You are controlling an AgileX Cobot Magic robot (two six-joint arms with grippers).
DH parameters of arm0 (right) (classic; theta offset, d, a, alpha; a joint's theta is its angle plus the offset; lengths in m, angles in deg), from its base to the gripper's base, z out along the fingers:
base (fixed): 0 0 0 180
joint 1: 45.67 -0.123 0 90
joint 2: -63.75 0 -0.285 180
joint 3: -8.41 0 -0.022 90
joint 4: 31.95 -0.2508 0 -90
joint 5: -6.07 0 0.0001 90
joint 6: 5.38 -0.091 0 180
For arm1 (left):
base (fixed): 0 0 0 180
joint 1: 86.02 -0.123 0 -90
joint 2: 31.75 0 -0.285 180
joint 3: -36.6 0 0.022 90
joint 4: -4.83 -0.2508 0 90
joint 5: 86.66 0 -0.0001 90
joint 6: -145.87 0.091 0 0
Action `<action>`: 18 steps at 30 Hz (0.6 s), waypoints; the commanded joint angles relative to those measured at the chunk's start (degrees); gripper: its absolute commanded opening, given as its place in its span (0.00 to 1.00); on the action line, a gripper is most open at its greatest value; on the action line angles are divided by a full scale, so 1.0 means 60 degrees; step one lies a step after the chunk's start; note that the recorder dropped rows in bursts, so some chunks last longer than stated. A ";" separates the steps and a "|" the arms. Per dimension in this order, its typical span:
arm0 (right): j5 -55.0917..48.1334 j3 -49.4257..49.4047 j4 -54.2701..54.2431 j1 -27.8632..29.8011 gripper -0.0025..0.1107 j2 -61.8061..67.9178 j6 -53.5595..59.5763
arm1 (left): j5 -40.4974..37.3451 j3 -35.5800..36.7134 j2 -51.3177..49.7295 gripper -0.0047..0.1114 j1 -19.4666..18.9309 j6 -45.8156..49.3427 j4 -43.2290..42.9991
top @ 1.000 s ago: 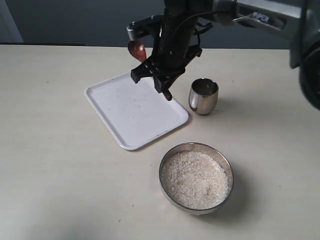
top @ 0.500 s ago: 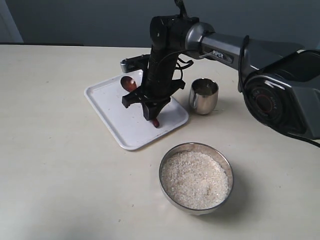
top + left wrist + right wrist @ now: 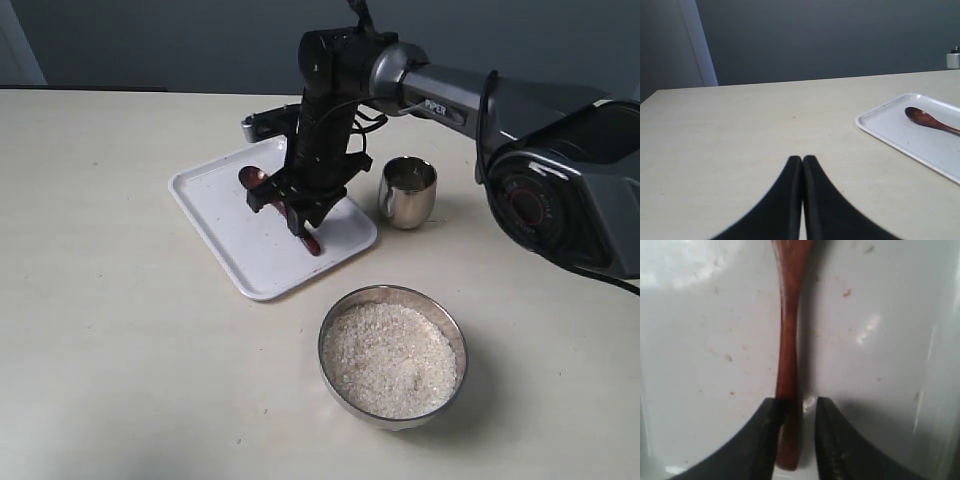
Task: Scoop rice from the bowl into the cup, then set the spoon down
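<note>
Lowered since earlier, the slim reddish-brown wooden spoon [image 3: 250, 178] lies on the white rectangular tray [image 3: 215, 200], upper centre; right gripper [image 3: 300, 221] jaws slightly parted around its handle, releasing. Next, lift clear.

spoon [image 3: 787, 340]: glossy wood | bowl [image 3: 392, 289], cup [image 3: 407, 200]: shiny steel (mirror-like)

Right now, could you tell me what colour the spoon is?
Reddish-brown wood; the spoon shows best in the right wrist view.
</note>
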 commanded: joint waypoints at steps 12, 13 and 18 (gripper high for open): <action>0.0229 -0.0521 0.0396 0.0018 0.02 -0.4055 0.0105 | 0.0084 -0.0023 0.0041 0.04 0.0012 -0.0049 -0.0011; 0.0577 -0.0928 0.0366 0.0018 0.02 -0.4430 0.0106 | 0.0084 -0.0023 0.0041 0.04 0.0012 -0.0049 -0.0011; 0.2128 -0.3726 0.0283 0.0018 0.02 -0.6633 0.0106 | 0.0084 -0.0023 0.0041 0.04 0.0012 -0.0049 -0.0011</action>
